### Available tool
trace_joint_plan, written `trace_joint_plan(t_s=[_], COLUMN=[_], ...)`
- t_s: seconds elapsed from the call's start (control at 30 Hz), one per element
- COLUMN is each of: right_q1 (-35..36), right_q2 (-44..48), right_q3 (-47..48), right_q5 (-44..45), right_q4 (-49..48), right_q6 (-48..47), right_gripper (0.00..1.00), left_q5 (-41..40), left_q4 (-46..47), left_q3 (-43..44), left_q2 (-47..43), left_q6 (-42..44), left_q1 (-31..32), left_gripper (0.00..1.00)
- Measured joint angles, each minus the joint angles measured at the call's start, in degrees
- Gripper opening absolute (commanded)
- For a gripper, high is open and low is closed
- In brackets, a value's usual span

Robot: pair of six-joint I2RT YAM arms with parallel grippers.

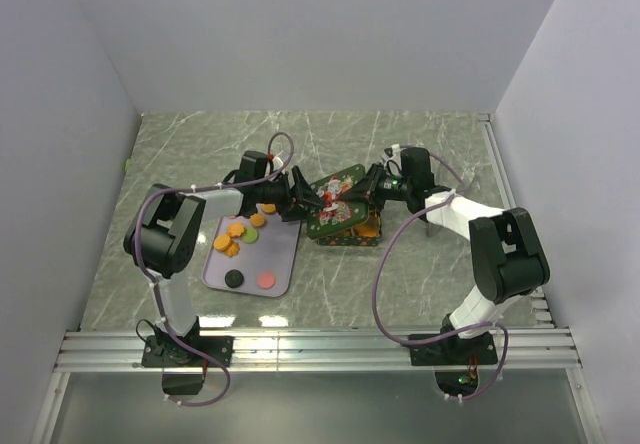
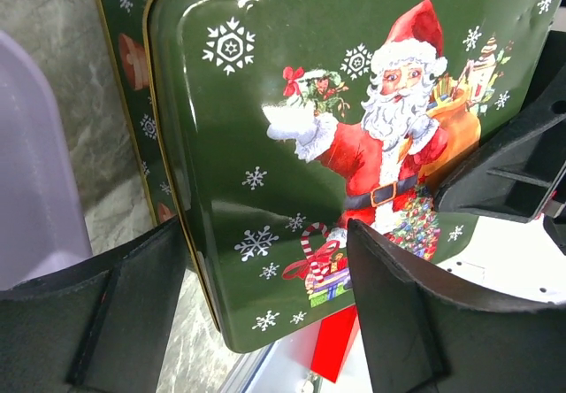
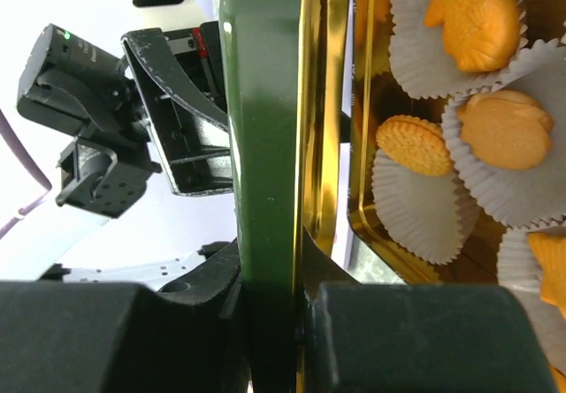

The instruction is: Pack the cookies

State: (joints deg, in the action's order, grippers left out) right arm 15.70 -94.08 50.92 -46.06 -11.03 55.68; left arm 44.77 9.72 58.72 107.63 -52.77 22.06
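Loose cookies lie on a lilac tray (image 1: 280, 264): several orange ones (image 1: 234, 234), a green one (image 1: 252, 235), a black one (image 1: 234, 278) and a pink one (image 1: 266, 280). A green Santa tin lid (image 1: 335, 199) is held tilted over the gold tin base (image 1: 352, 230). My right gripper (image 1: 369, 188) is shut on the lid's edge (image 3: 265, 145), seen close in its wrist view (image 3: 276, 273). My left gripper (image 1: 296, 205) is open, its fingers either side of the lid's near corner (image 2: 265, 234). Orange cookies (image 3: 416, 145) sit in white paper cups (image 3: 416, 207) inside the tin.
The lilac tray shows at the left edge of the left wrist view (image 2: 35, 189). White walls enclose the grey marble table (image 1: 420, 284) at left, right and back. The right arm's cable loops over the table in front of the tin (image 1: 385, 294).
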Motion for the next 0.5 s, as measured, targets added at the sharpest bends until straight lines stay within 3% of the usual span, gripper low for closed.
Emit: trace_joint_plan(t_s=[0.1, 0.3, 0.5], right_q1=[0.0, 0.0, 0.0], right_q2=[0.0, -0.02, -0.02], right_q3=[0.22, 2.54, 4.66], right_q5=[0.7, 4.96, 10.78], right_q4=[1.88, 9.49, 17.7], right_q6=[-1.84, -6.88, -11.74], right_gripper=[0.15, 0.46, 0.52], left_q5=[-0.04, -0.63, -1.25], left_q4=[-0.94, -3.78, -5.68], left_q3=[0.17, 3.17, 5.95], left_q2=[0.24, 1.86, 2.45], left_q6=[0.17, 1.29, 1.97], left_q1=[0.11, 0.66, 1.14], left_gripper=[0.74, 0.72, 0.7])
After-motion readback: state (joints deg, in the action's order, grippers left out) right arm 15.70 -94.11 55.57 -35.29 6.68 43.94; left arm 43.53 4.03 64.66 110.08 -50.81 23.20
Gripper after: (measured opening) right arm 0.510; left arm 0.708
